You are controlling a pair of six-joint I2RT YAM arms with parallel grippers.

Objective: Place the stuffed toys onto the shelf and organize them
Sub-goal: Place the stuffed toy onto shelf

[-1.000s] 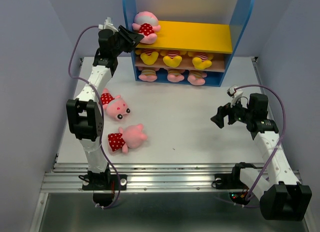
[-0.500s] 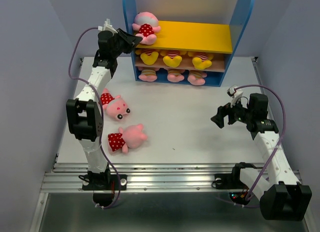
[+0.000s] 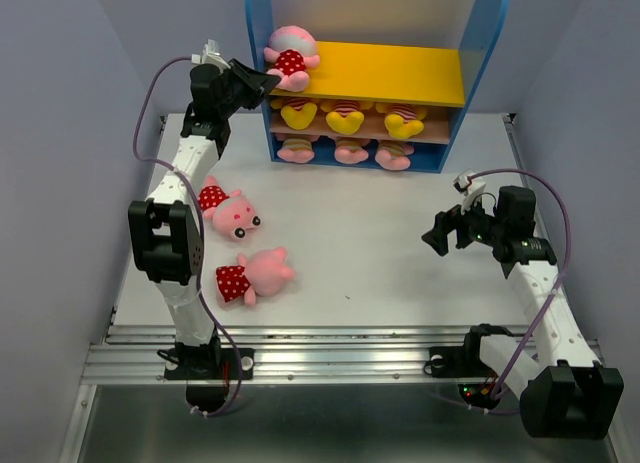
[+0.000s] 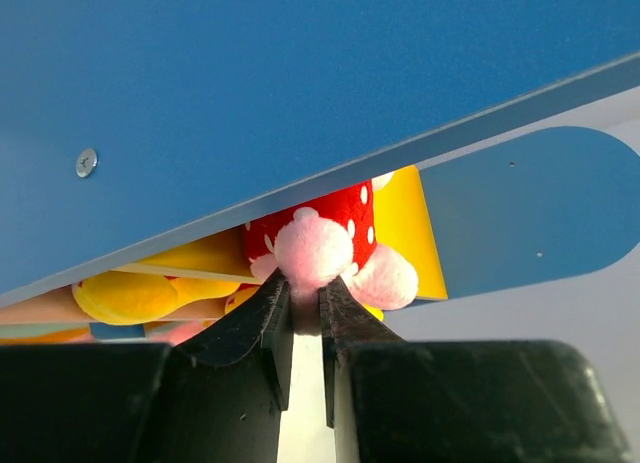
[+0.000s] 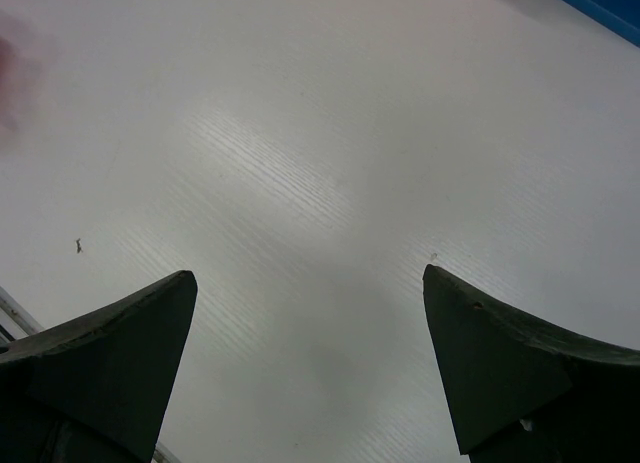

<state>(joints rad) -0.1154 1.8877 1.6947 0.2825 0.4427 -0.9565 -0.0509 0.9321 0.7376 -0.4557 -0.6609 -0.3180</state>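
Your left pincer [image 4: 300, 289] pinches a foot of the red-dotted pig [image 4: 318, 218] at the left end of the yellow board [image 3: 400, 71]; your right pincer [image 5: 308, 275] gapes above the tabletop [image 3: 380, 243].

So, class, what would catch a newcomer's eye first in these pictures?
The blue-sided shelf at the back of the table, its lower boards lined with toys. On its yellow top board's left end, the left gripper pinches a red-dotted pig by a limb. Two more dotted pigs lie on the table's left side.
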